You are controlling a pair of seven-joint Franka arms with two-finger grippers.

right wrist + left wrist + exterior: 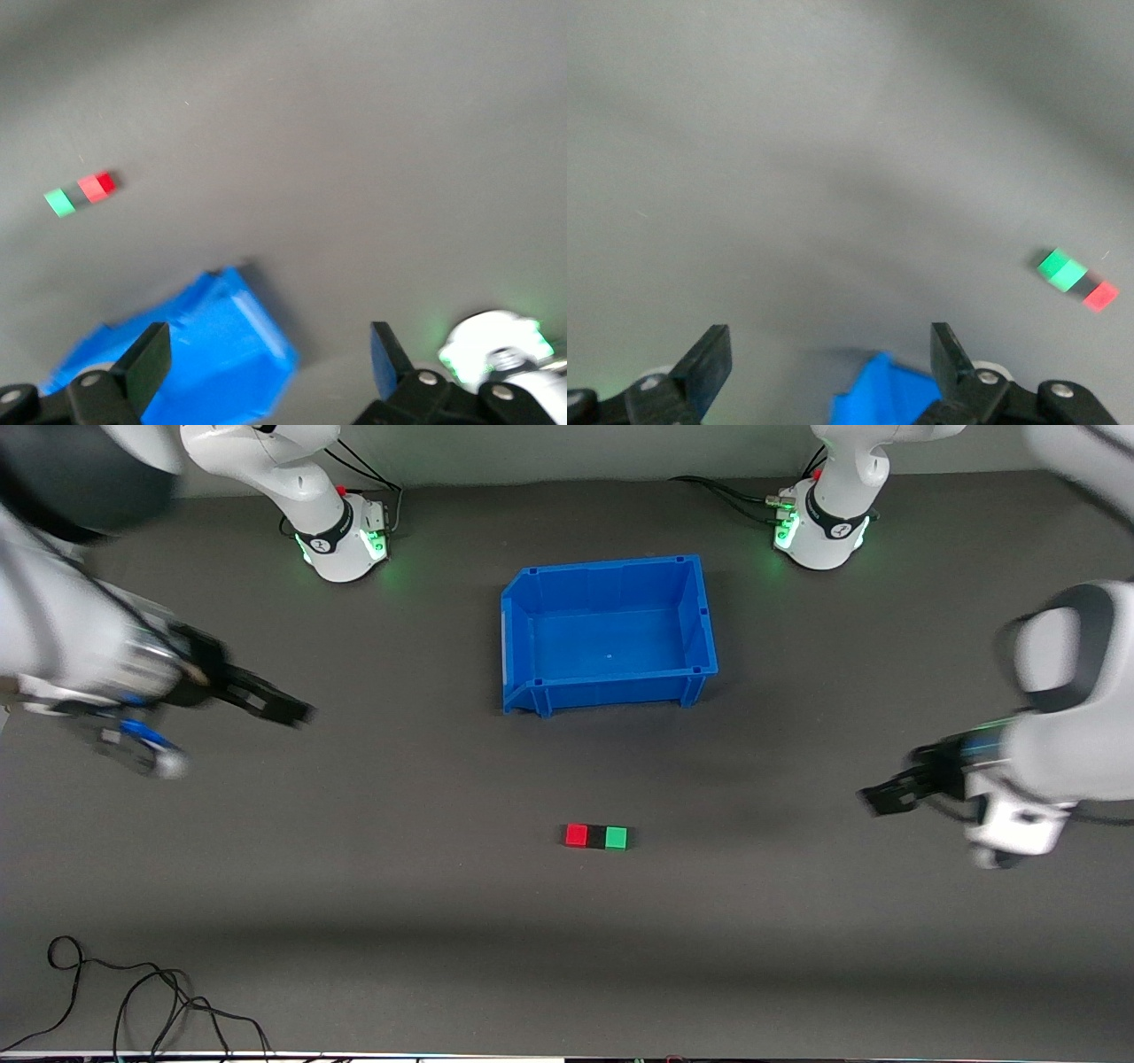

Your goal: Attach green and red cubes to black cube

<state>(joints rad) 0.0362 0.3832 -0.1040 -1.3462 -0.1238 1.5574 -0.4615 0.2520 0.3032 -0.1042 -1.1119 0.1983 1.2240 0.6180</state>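
1. We see the three small cubes in one row on the grey mat (354,921), touching each other: the bright red plastic cube (577,834), the matte black cube (596,836) in the middle, and the bright green plastic cube (617,837). The red one is at the 9 o'clock side of the black one in the front view, the green one at the 3 o'clock side.
2. The row lies nearer to the front camera than the empty blue plastic bin (523,638), at about 6 o'clock from it and well apart.
3. We judge the joining is done, because both colours sit flush against the black cube with no gap that we can see.
4. The left gripper (873,797) hangs over bare mat toward the left arm's end of the table, its fingers (709,363) spread wide and holding nothing.
5. The right gripper (297,710) hangs over bare mat toward the right arm's end, its fingers (151,361) also wide apart and empty.
6. We think both arms stand away so that nothing can push the row.
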